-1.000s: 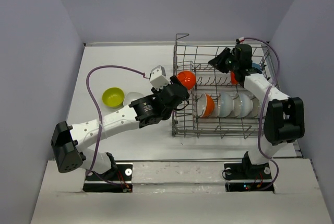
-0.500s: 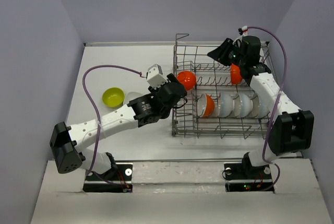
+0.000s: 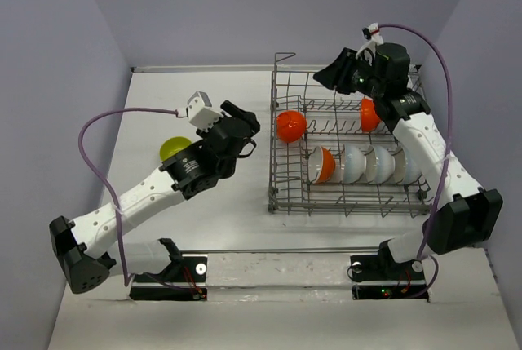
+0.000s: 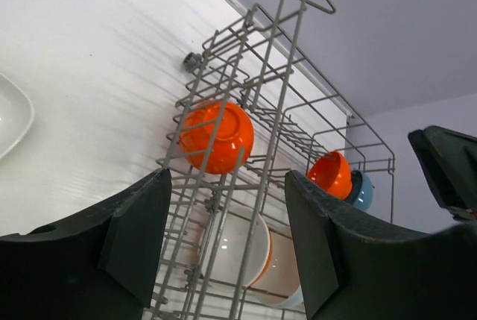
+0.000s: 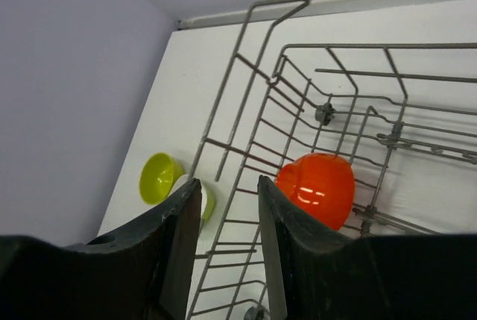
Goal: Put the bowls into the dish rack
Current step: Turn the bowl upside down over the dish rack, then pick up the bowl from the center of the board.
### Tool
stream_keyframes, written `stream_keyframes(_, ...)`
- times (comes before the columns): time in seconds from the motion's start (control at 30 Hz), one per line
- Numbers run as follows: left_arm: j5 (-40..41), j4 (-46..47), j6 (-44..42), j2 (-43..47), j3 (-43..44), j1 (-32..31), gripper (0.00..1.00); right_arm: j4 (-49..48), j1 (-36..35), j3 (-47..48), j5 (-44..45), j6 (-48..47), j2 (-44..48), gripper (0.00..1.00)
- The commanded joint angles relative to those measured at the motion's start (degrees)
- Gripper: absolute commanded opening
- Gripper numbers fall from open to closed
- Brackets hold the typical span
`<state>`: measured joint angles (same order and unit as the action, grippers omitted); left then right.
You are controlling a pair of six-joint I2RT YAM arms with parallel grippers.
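Note:
The grey wire dish rack (image 3: 273,195) stands right of centre. Inside it are an orange bowl (image 3: 290,126) at the left, a second orange one (image 3: 369,115) at the back, a third (image 3: 324,165) in the front row, and white bowls (image 3: 365,165) beside it. A blue bowl (image 4: 363,189) sits right of the back orange one. A yellow-green bowl (image 3: 172,149) lies on the table, partly behind my left arm. My left gripper (image 3: 242,126) hangs open and empty, left of the rack. My right gripper (image 3: 326,77) hovers open and empty over the rack's back.
A white bowl (image 4: 11,115) rests on the table near the yellow-green one (image 5: 159,177). The rack's raised corner handle (image 3: 284,57) sticks up at its back left. Grey walls close the table on three sides.
My left arm has drawn back to the left, leaving the orange bowl in the rack. My right gripper has risen off the back orange bowl, moved left and opened wider.

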<state>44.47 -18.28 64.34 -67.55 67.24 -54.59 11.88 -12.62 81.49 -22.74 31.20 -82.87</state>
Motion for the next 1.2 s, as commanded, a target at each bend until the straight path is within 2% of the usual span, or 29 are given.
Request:
stream_keyframes(0.0,3.96,-1.14,-0.44,4.52,-1.68,2.55,0.71,5.07,-6.35,8.49,2.43,-6.93,1.57,0.42)
stream_keyframes(0.13,6.24,-2.8,-1.67,9.09,-1.06,3.87,0.72,10.34,-12.76,15.26,6.39,-10.8,-0.09,0.44)
stream_keyframes(0.33,14.84,-7.98,-5.01,19.01,2.19,4.14,0.73,14.75,-25.68,23.7,15.24,-15.73,-6.06,0.44)
stream_keyframes(0.53,19.51,-9.31,-9.92,28.77,5.08,4.23,0.73,20.98,-38.33,35.63,28.25,-21.53,-18.54,0.45)
stream_keyframes(0.63,21.01,-10.28,-12.2,32.03,6.76,4.23,0.75,23.7,-42.29,41.18,33.09,-24.25,-25.13,0.46)
stream_keyframes(0.9,22.06,-10.11,-17.58,33.62,11.59,4.23,0.76,24.86,-49.25,46.38,39.52,-30.5,-38.05,0.47)
stream_keyframes(1.03,21.98,-8.53,-19.33,33.89,11.6,4.23,0.77,24.77,-49.77,47.35,40.94,-33.04,-45.08,0.46)
stream_keyframes(1.17,22.24,-8.0,-20.04,34.24,11.24,4.23,0.77,21.96,-49.78,44.02,39.88,-33.49,-46.77,0.43)
